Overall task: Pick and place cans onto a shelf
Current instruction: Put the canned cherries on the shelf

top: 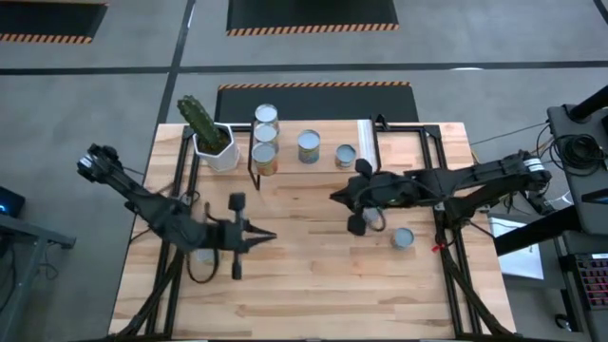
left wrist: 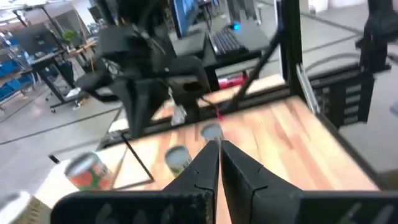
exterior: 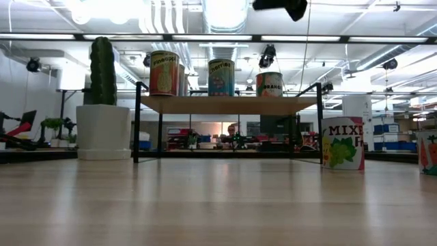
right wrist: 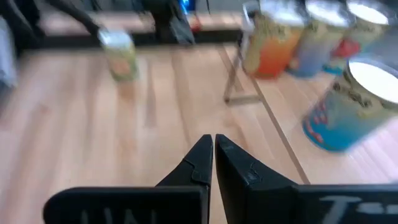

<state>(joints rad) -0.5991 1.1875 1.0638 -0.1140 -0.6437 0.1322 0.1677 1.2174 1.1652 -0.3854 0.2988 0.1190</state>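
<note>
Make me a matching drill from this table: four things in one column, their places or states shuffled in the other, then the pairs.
Things:
1. cactus pot
2. left pincer
3. shelf
4. lone can

Places or states:
A. shut, over bare tabletop
B. on the tabletop near the right arm
C. carries five cans
D. beside the shelf's end on the left arm's side

Pairs: 1-D, 2-A, 3-C, 4-B

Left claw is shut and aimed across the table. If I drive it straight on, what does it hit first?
Most likely the right arm, not the loose can across the table. A second can sits off that line. The claw is high, so it should pass over both.
</note>
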